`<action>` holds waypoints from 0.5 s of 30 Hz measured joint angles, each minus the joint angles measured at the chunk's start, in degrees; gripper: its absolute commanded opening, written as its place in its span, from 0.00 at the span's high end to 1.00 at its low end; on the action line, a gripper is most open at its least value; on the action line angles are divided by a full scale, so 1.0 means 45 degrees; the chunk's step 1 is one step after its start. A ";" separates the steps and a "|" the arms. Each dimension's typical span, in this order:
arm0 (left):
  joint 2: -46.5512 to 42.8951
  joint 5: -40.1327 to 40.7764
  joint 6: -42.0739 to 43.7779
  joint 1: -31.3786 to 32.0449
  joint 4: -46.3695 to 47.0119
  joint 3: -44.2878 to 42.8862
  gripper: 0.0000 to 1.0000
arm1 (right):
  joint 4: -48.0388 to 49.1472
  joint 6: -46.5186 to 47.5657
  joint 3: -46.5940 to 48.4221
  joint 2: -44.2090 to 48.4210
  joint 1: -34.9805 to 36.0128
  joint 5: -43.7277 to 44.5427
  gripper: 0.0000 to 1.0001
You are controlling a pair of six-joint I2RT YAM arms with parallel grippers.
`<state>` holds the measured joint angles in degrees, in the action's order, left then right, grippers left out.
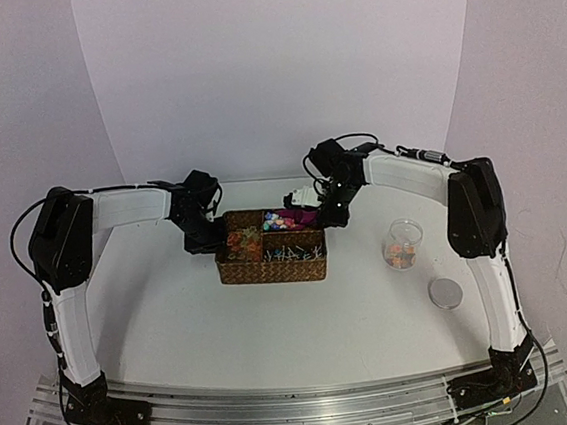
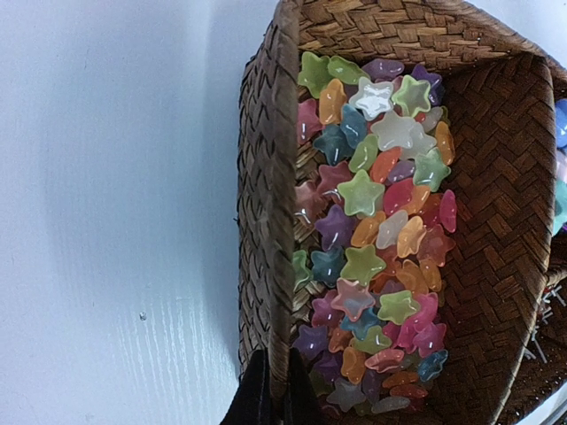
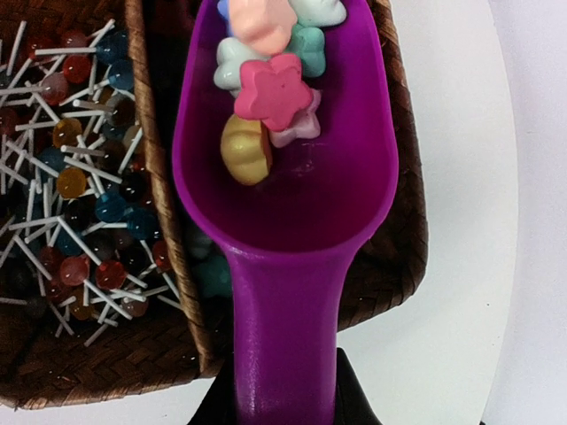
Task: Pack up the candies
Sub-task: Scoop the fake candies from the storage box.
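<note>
Woven basket (image 1: 269, 270) sat mid-table (image 1: 224, 329), divided into compartments. My left pincer (image 2: 277, 403) was clamped shut on the basket's left wall, one finger outside, one inside, the rim pinched between them. Just inside that wall lay a compartment heaped with candies (image 2: 372, 230): glossy little stars in green, pink, orange, purple, blue and clear white, packed against the weave. My right pincer (image 3: 283, 400) was closed around the handle of a purple scoop (image 3: 292, 204), gripping it low on the shaft with the bowl pointing left. The bowl sat over the basket's far right compartment and carried a small load at its front: a pink star on top, a peach one, teal and pale ones under it, and a rounded yellow piece nearest the handle. A few pastel pieces showed in the shadow beneath the bowl; I could not tell whether the scoop touched them. Next compartment over held lollipops (image 3: 71, 177), white sticks crossing every way. Well to the right of the basket stood a clear jar (image 1: 403, 243) with some candy in its bottom, and its round lid (image 1: 445, 292) lay flat nearer to me.
</note>
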<state>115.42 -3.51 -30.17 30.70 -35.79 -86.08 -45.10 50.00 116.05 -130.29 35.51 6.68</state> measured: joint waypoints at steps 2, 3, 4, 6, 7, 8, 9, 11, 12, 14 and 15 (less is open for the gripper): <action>0.0000 0.0000 0.0002 0.0000 0.0000 0.0000 1.00 | -0.0015 -0.0024 -0.0126 0.0060 -0.0073 -0.0274 1.00; 0.0000 0.0000 0.0005 -0.0001 0.0000 0.0001 1.00 | -0.0017 -0.0057 -0.0167 0.0086 -0.0098 -0.0394 1.00; 0.0000 0.0001 0.0005 -0.0005 0.0000 0.0004 1.00 | -0.0022 -0.0097 -0.0193 0.0106 -0.0127 -0.0518 1.00; 0.0000 0.0004 0.0010 -0.0005 0.0000 0.0000 1.00 | -0.0045 -0.0188 -0.0276 0.0161 -0.0206 -0.0782 1.00; 0.0000 0.0000 0.0010 -0.0005 0.0000 0.0000 1.00 | -0.0049 -0.0253 -0.0344 0.0205 -0.0257 -0.0931 1.00; 0.0000 0.0004 0.0010 -0.0005 0.0000 0.0000 1.00 | -0.0037 -0.0344 -0.0408 0.0246 -0.0314 -0.1092 1.00; 0.0000 0.0005 0.0010 -0.0005 0.0000 0.0000 1.00 | -0.0014 -0.0427 -0.0488 0.0286 -0.0379 -0.1253 1.00; 0.0000 0.0000 0.0010 -0.0005 0.0000 0.0000 1.00 | 0.0026 -0.0592 -0.0658 0.0380 -0.0526 -0.1622 1.00; 0.0000 0.0000 0.0010 -0.0005 0.0000 0.0000 1.00 | 0.0038 -0.0657 -0.0747 0.0436 -0.0600 -0.1789 1.00; 0.0000 0.0000 0.0010 -0.0010 0.0000 0.0000 1.00 | 0.0009 -0.0758 -0.0923 0.0577 -0.0751 -0.2018 1.00; 0.0000 -0.0004 0.0010 -0.0010 0.0000 0.0000 1.00 | -0.0011 -0.0766 -0.1002 0.0656 -0.0806 -0.2085 1.00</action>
<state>115.42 -3.53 -30.13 30.65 -35.79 -86.08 -45.15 46.55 111.54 -127.34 31.89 -2.70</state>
